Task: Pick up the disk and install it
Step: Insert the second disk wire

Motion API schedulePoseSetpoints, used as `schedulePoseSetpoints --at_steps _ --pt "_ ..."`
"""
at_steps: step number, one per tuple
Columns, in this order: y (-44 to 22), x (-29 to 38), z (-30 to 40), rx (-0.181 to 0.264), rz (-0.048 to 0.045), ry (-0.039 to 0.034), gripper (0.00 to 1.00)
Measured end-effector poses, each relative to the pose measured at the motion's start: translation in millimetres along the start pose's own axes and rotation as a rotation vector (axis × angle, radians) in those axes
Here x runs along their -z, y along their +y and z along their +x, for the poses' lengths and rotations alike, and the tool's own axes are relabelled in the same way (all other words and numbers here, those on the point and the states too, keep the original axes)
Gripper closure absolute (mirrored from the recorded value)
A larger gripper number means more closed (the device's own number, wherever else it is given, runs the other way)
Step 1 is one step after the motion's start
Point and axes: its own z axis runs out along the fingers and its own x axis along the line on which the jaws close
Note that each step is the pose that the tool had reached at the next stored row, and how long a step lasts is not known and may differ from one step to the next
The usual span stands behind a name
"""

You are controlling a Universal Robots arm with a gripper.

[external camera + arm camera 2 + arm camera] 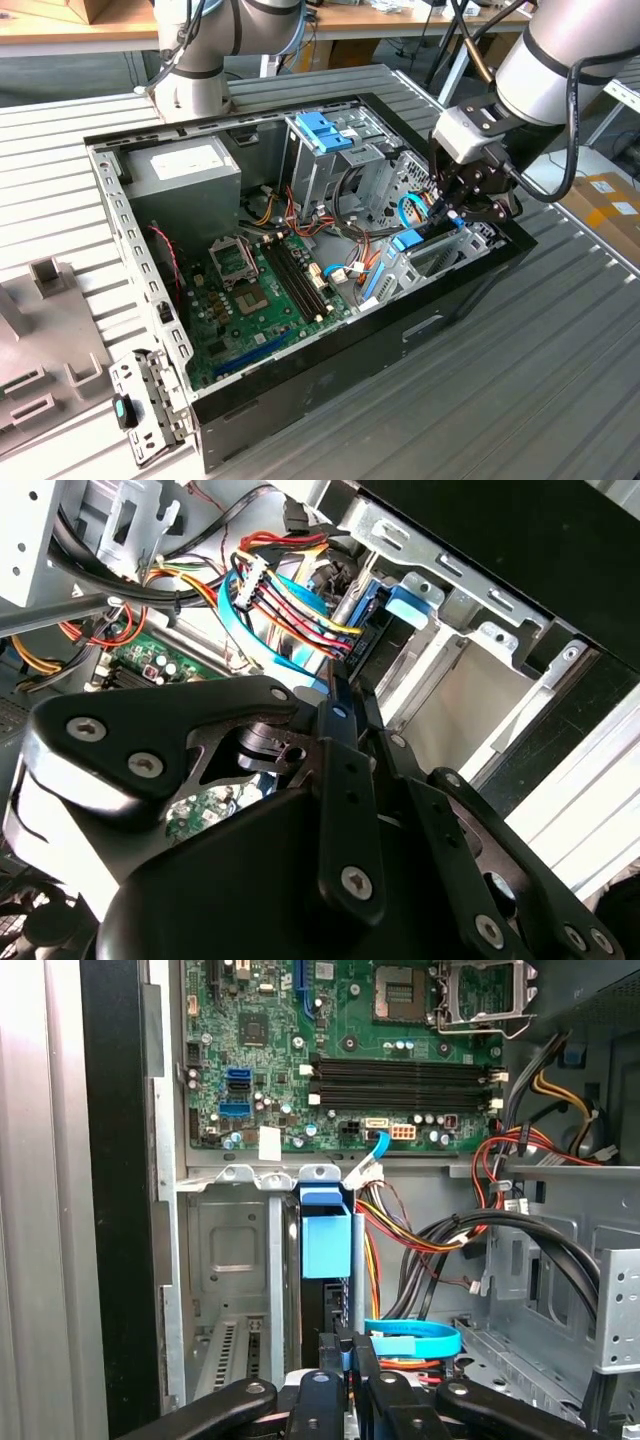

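The disk (408, 241) stands on edge in the small metal bay (440, 255) at the case's corner on the exterior view's right. Its light-blue carrier tab (325, 1240) points toward the motherboard, with the dark drive body behind it. In the second wrist view the disk's blue tab (408, 600) lies just beyond the fingertips. My gripper (452, 215) hangs over the bay's outer end. Its black fingers (352, 1360) are drawn together on the rear edge of the carrier, where a sliver of blue shows between them (338, 695).
A tall grey drive cage with a blue bracket (322, 130) stands behind the bay. Bundled power cables (430, 1230) and a blue flat cable (415, 1340) run close beside the fingers. The motherboard (260, 290), power supply (185, 165) and another arm's base (190, 90) lie further off.
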Motion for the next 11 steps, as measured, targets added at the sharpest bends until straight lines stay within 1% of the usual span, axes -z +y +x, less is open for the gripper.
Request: schedulePoseSetpoints --at_steps 3,6,11 --pt "0.1 -0.2 0.0 0.000 0.0007 0.0001 0.84" --pt "0.4 -3.5 0.5 0.000 0.0007 0.0003 0.84" --pt "0.7 -6.3 0.9 0.000 0.0008 -0.0002 0.84"
